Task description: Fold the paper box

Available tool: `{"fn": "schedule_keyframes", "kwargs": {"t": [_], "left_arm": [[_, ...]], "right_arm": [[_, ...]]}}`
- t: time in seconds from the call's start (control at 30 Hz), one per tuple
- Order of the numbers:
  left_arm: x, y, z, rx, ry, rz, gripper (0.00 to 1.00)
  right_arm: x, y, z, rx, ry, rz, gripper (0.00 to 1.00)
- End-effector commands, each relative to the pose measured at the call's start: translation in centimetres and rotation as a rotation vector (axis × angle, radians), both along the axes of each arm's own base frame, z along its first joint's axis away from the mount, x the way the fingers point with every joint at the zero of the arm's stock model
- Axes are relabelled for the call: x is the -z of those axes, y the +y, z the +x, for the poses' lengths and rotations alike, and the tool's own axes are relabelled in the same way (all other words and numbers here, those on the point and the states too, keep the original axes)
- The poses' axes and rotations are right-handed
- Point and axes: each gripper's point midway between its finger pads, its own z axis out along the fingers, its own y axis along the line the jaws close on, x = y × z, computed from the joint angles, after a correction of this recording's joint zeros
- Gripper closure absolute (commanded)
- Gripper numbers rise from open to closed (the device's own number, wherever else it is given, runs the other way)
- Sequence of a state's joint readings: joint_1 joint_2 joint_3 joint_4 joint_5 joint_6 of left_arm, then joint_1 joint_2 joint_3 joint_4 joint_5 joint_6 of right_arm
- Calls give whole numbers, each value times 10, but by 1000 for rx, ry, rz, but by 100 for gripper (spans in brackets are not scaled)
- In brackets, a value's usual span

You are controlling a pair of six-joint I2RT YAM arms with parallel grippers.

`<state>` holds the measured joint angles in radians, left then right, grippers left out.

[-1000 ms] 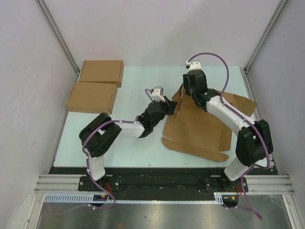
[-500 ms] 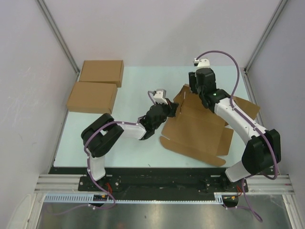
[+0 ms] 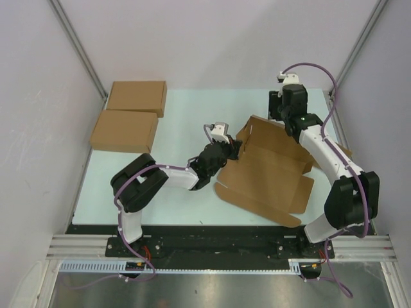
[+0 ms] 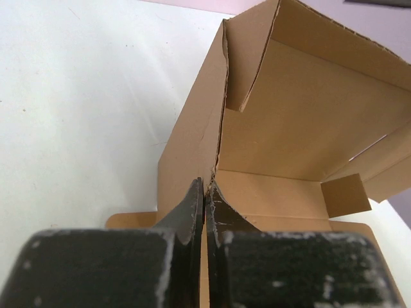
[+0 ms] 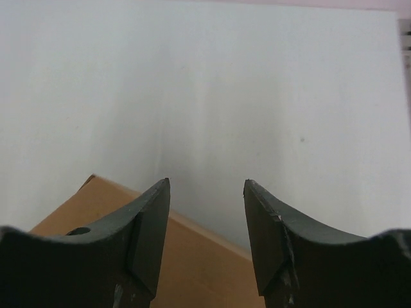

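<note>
Brown cardboard: one part-raised paper box point(image 3: 266, 176), two closed flat boxes point(image 3: 137, 97).

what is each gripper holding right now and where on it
The left gripper pinches the paper box by the edge of its upright side wall. The right gripper is open and holds nothing.

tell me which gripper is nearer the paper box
Left. The left gripper is shut on a raised wall of the paper box; the right gripper hangs open above its far edge.
</note>
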<state>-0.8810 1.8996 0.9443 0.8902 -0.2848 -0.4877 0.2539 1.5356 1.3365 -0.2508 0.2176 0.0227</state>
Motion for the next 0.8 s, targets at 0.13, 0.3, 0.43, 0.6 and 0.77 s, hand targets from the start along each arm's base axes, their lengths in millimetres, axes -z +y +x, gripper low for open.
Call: {"fn": "schedule_keyframes", "kwargs": {"t": [0.13,0.3,0.43,0.6,0.77], "left_arm": [[-3,1,-1,-24,-38,39,100],[-2,8,-1,-43,-49,69,100],[-6,10,1,-51,-61,76,100],[-7,11,1,-55,-63,84,100],[-7,10,1,-53,-54,81,99]], "right_arm": [[31,44,-27,-257,151,85,44],[39,54,-38,-350,173,87,43],[52,55,-41,-359,205,83,43],[56,55,-44,-364,214,71,44],[61,53,-45,-357,219,66,44]]}}
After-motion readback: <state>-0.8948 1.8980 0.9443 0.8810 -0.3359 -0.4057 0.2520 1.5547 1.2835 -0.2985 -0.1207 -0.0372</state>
